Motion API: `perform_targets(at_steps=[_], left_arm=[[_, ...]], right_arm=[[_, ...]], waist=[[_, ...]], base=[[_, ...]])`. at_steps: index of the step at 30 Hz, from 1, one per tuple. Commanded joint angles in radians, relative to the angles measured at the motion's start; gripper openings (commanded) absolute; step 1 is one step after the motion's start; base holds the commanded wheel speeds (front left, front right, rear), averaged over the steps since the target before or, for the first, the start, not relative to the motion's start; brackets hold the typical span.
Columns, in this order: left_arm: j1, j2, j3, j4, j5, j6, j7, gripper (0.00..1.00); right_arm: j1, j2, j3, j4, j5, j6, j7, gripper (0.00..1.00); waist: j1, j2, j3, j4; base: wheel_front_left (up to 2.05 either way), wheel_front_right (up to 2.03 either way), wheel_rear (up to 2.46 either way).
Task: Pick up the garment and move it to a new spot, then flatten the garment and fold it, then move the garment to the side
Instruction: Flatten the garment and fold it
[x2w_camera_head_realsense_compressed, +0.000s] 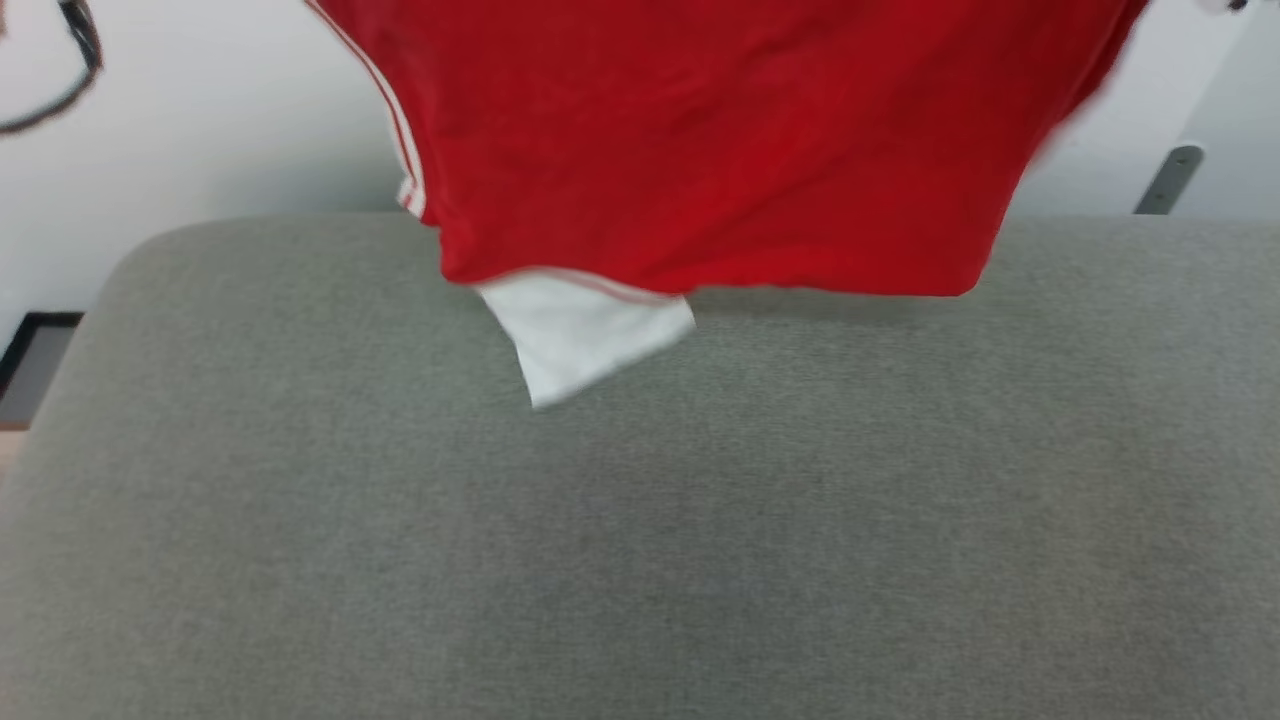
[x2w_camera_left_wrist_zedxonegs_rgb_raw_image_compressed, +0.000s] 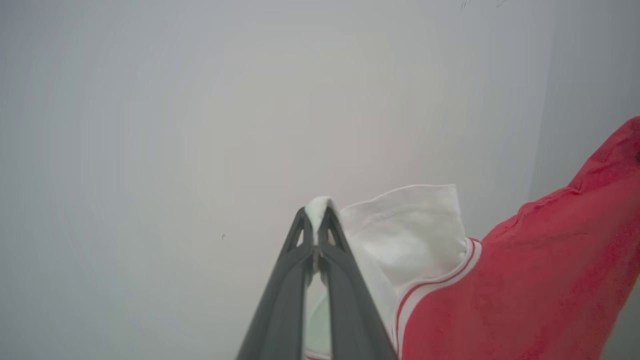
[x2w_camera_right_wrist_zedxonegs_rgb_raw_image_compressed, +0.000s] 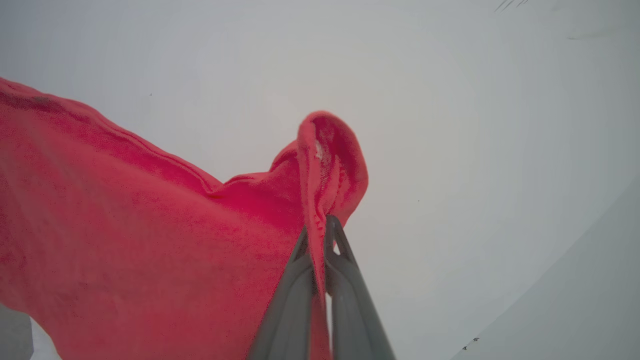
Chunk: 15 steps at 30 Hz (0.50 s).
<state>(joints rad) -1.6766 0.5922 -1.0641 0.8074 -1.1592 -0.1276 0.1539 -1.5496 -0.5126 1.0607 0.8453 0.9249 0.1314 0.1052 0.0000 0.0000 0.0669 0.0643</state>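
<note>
The left gripper (x2w_camera_left_wrist_zedxonegs_rgb_raw_image_compressed: 315, 215) had its fingers closed on a pinch of white cloth, the edge of a sleeve (x2w_camera_left_wrist_zedxonegs_rgb_raw_image_compressed: 410, 235) that bunched out toward 3 o'clock in the left wrist view. Red cloth ran on from there to the frame's right edge, with only pale wall (x2w_camera_left_wrist_zedxonegs_rgb_raw_image_compressed: 150, 125) behind.

In the head view the garment (x2w_camera_head_realsense_compressed: 700, 150) hung in the air at 12 o'clock, spread wide with its plain red side to the camera. Its lower edge hung over the far rim of the gray surface (x2w_camera_head_realsense_compressed: 640, 560). A second white flap, the hanging sleeve (x2w_camera_head_realsense_compressed: 585, 335), drooped below that edge near the centre. It was blurred, and whether it touched the surface could not be told.

The right gripper (x2w_camera_right_wrist_zedxonegs_rgb_raw_image_compressed: 318, 227) had its fingers shut on a rolled red fold, and the cloth stretched away from it toward 9 o'clock in the right wrist view.

As I judged it, this was the first step, the carry to a new spot, with the garment lifted and stretched between both arms. The next move called for lowering it onto the surface's open middle, at 6 o'clock from the hem. The hanging edge should land first, and both arms should draw back evenly and stay apart. That way it would lie spread, with the loose sleeve not trapped beneath it.
</note>
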Motion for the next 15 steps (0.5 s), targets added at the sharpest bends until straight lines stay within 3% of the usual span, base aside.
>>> perform_targets(at_steps=[1,9,15], left_arm=[[-0.024,-0.006,0.0,0.011,0.006,-0.003,-0.011,0.0],[-0.092,-0.007,-0.017,0.039,0.001,-0.003,-0.04,0.0],[-0.17,-0.002,-0.036,0.058,0.03,-0.003,-0.072,0.0]], right_arm=[[-0.014,0.009,-0.013,0.007,0.004,-0.002,-0.009,0.0],[-0.043,0.007,-0.037,0.015,0.001,-0.002,-0.013,0.0],[-0.095,0.012,-0.08,0.055,-0.024,-0.002,-0.039,0.0]], waist=[[0.0,0.0,-0.005,-0.023],[0.0,0.0,0.065,-0.044],[0.0,0.0,0.201,-0.052]], base=[[0.0,0.0,0.0],[0.0,0.0,0.0],[0.0,0.0,0.0]])
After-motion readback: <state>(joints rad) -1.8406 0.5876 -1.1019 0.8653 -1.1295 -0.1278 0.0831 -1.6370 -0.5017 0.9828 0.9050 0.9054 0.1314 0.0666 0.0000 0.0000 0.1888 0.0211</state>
